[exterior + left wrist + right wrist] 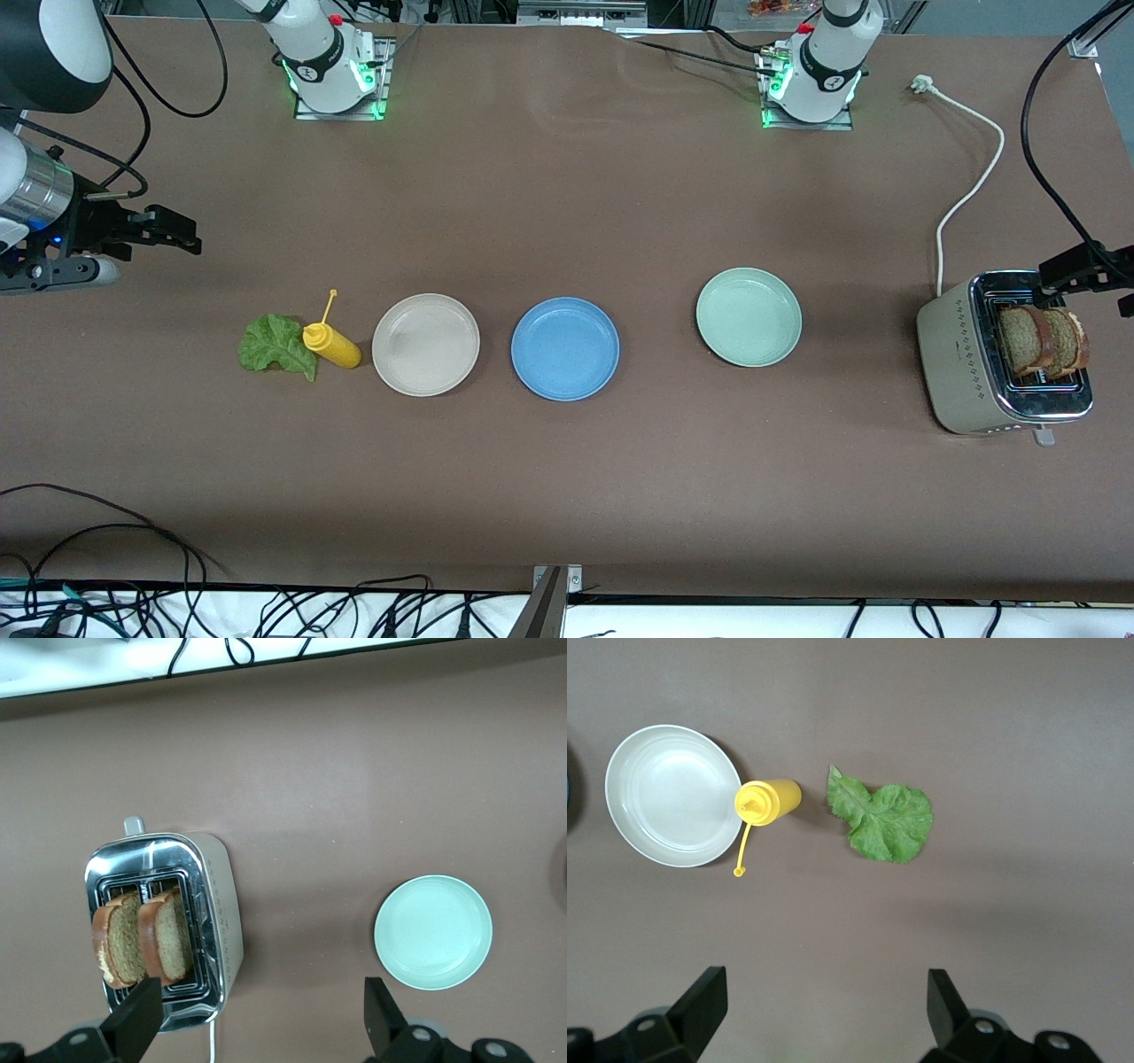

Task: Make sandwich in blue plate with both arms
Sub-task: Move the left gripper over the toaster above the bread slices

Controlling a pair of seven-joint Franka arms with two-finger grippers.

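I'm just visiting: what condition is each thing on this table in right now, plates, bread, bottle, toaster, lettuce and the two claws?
blue plate: empty.
beige plate: empty.
pale green plate: empty.
bread slices: two, upright in the toaster slots.
toaster: unplugged.
plug: lying loose on the table.
lettuce leaf: flat on the table.
yellow bottle: cap off, dangling.
left gripper: open, empty, over the toaster.
right gripper: open, empty, over bare table.

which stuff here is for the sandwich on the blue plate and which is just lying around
For the job: blue plate, two bread slices in the toaster, lettuce.

Lying about: beige plate, green plate, yellow bottle, white cable.
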